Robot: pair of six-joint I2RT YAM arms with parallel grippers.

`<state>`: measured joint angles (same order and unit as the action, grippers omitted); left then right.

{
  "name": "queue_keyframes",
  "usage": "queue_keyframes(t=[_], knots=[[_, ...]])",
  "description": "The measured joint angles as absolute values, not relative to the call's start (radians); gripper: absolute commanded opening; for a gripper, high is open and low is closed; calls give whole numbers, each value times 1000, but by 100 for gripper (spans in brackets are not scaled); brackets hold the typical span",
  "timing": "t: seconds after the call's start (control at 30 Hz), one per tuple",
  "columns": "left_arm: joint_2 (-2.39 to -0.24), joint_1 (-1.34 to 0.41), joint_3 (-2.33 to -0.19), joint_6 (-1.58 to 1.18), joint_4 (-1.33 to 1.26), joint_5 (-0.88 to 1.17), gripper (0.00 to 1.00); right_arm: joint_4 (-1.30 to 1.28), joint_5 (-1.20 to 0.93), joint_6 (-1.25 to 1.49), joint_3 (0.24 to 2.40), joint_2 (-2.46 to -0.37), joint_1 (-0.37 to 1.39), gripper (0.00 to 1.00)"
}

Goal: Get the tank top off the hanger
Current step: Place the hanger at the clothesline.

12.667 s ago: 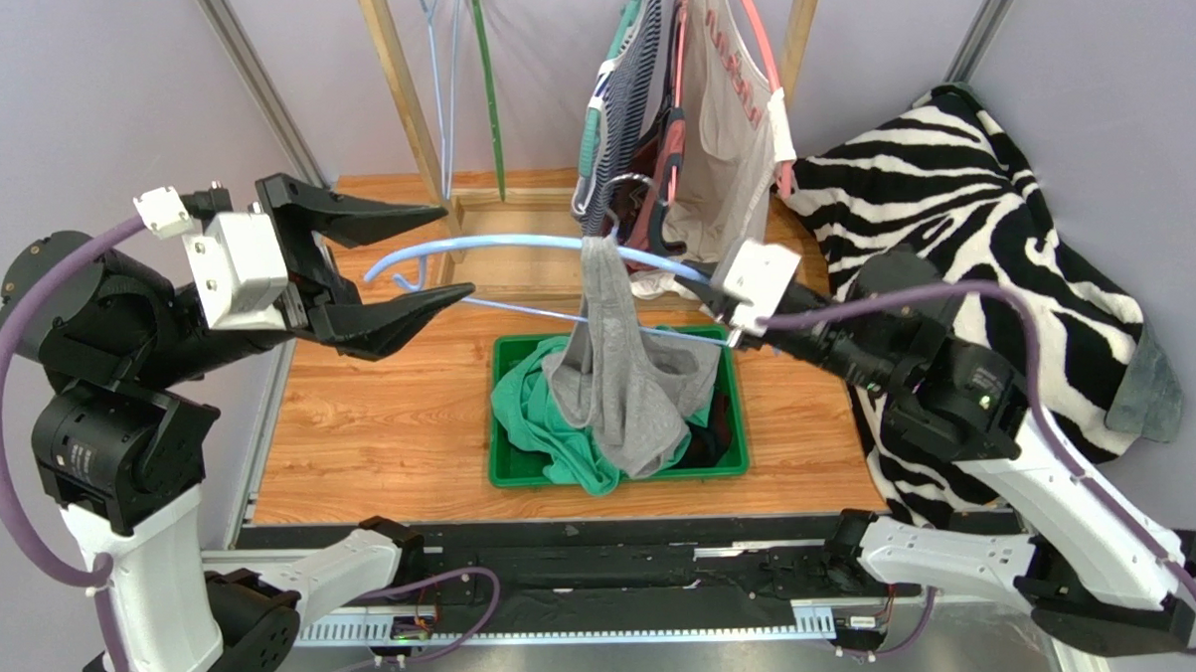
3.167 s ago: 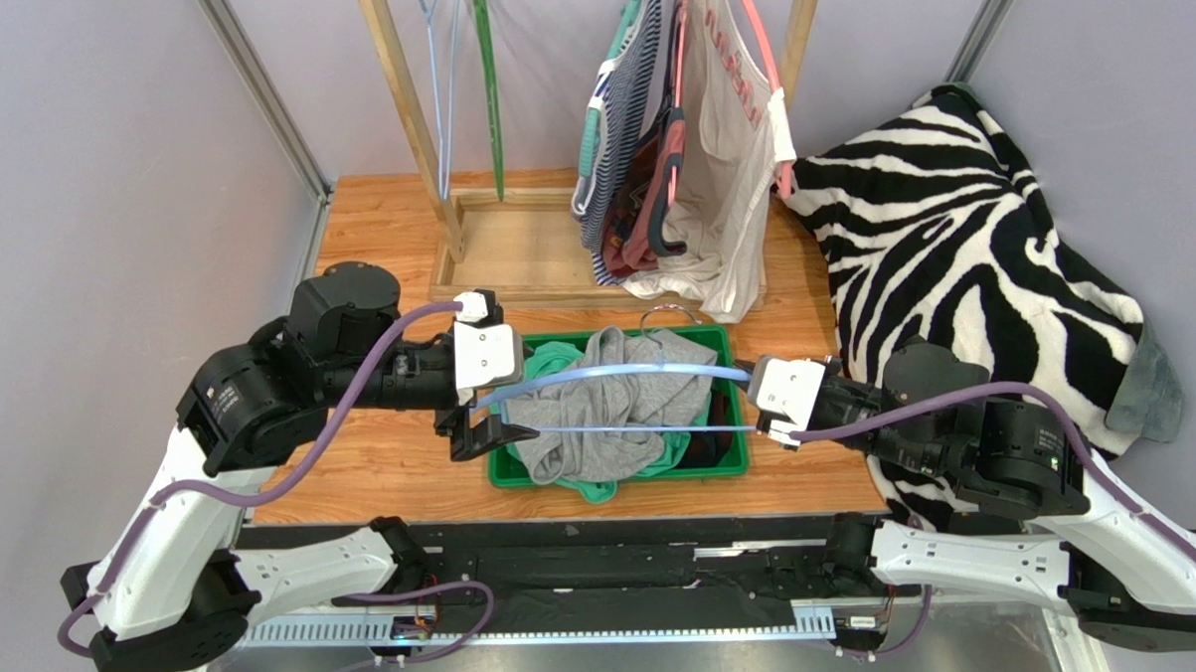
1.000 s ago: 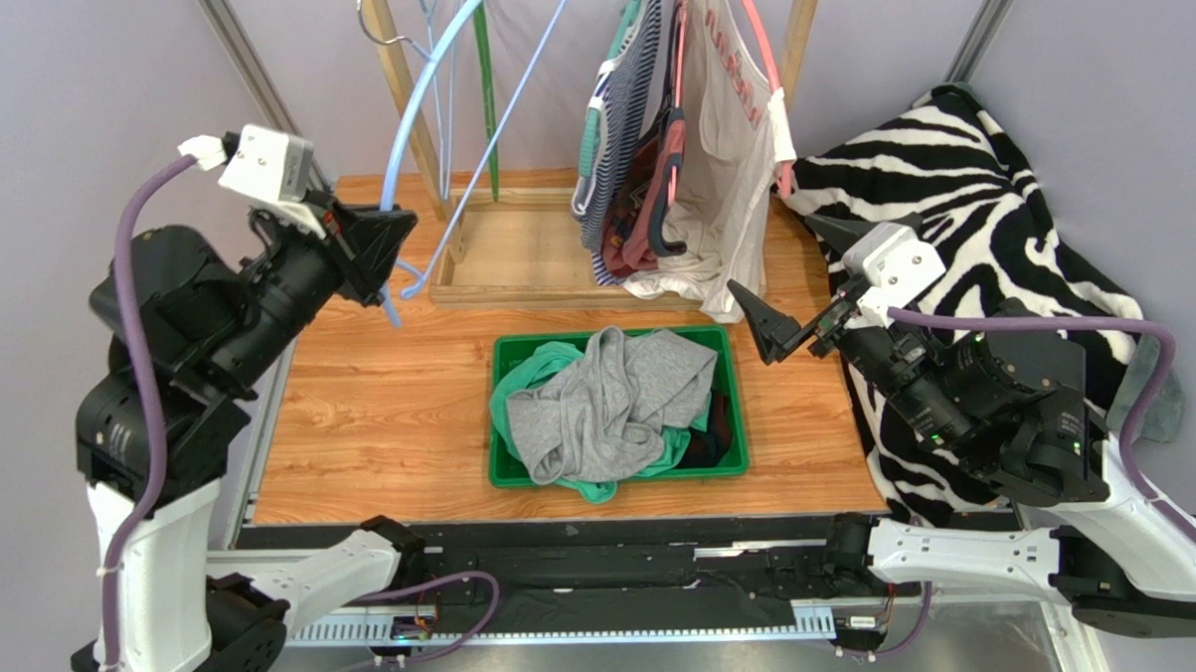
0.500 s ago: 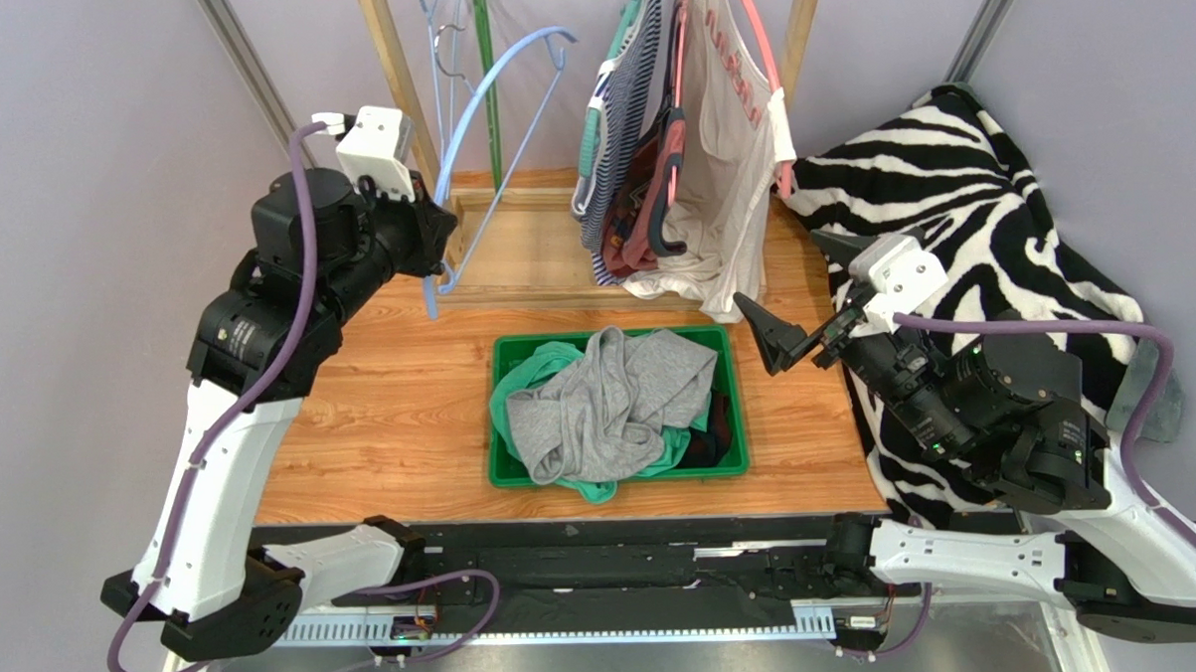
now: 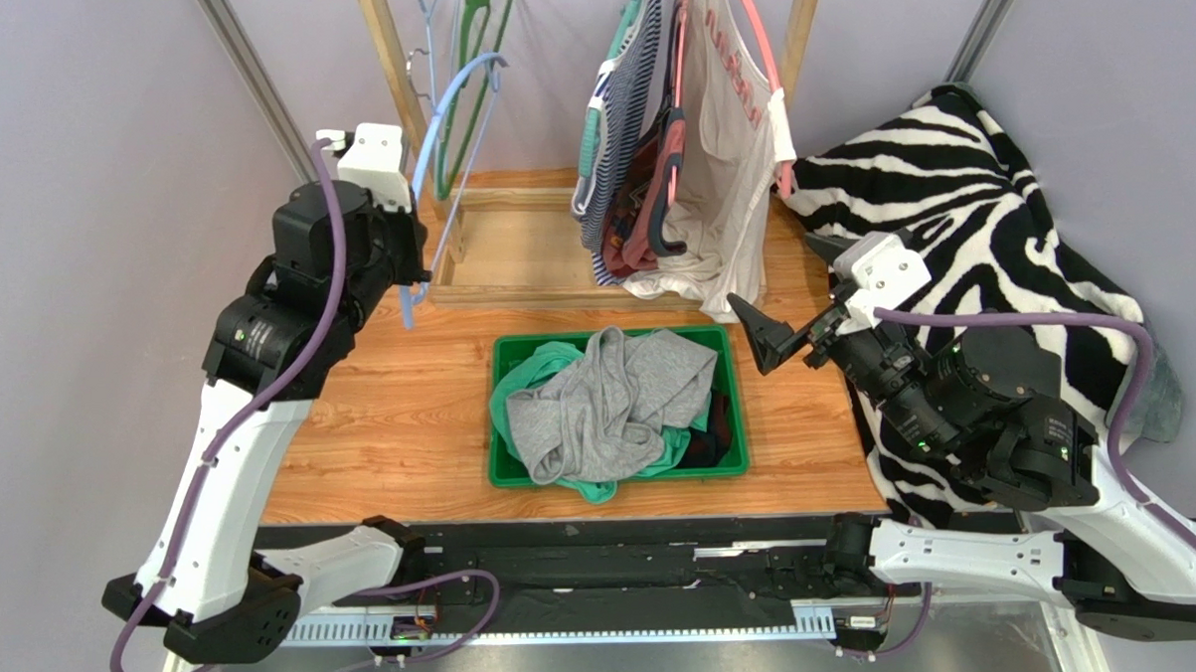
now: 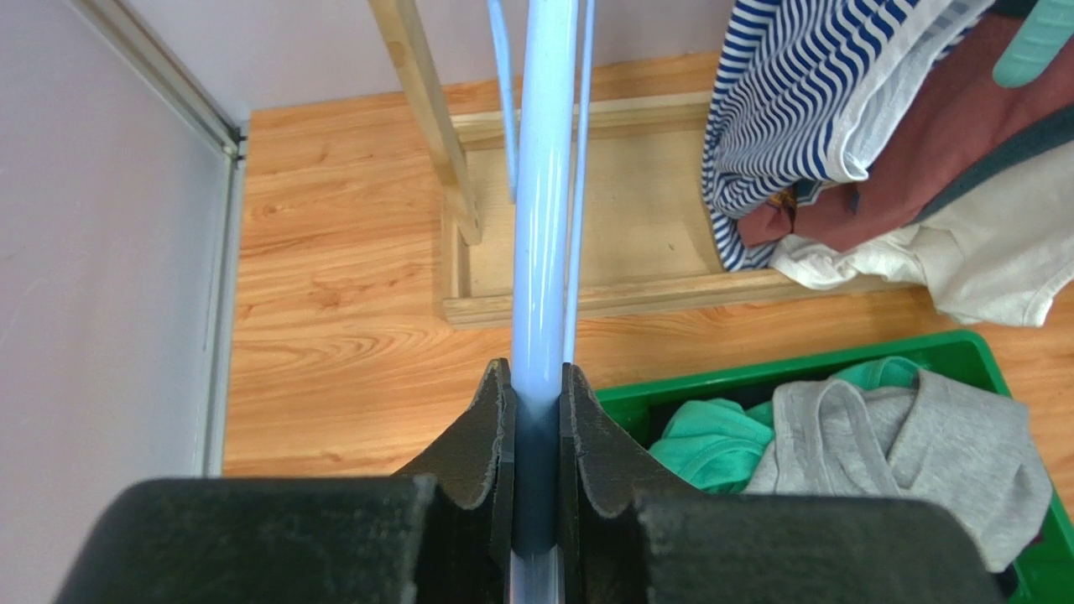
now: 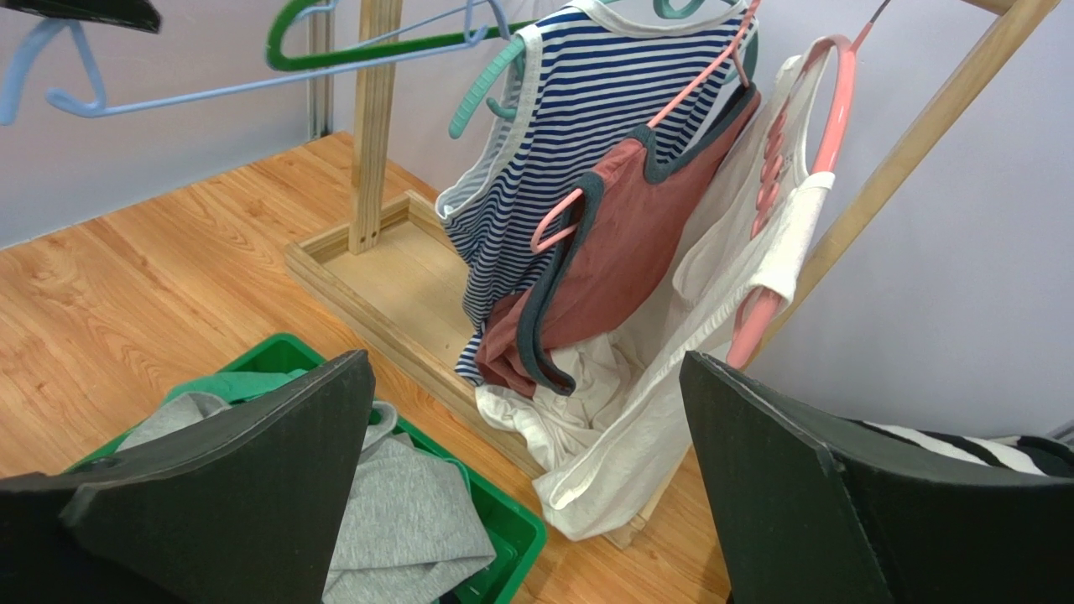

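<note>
My left pincer (image 6: 536, 415), clamped on the bare blue hanger (image 6: 545, 227), has carried it toward the rack; the grey tank top (image 6: 920, 453) lies below-right, freed. Right pincer (image 7: 523, 365) gapes empty.

Soft, bright light is falling evenly everywhere, and nothing is looking dim. Only faint, soft shadows are showing on the worktop (image 5: 383, 418) below the end effectors. A long white shine is running along the blue hanger (image 6: 545, 189) just ahead of the left end effector (image 6: 537, 378). Its black fingers are looking big, dark and a little fuzzy close to the camera. The right end effector (image 7: 523, 365) is looking the same, while the clothes (image 7: 593, 151) beyond it are looking sharp.
</note>
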<state>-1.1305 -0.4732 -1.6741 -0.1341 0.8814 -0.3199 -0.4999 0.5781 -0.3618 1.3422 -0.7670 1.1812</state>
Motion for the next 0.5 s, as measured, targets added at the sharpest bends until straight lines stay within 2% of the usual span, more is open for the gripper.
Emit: queue_keyframes(t=[0.3,0.5], knots=[[-1078,-437,-1686,-152,887,-326,0,-550,685,-268,1479,-958,1181,100],[-1083,-432,-1719,-154,887,-212,0,-557,651,-171,1514,-1132,1148,100]])
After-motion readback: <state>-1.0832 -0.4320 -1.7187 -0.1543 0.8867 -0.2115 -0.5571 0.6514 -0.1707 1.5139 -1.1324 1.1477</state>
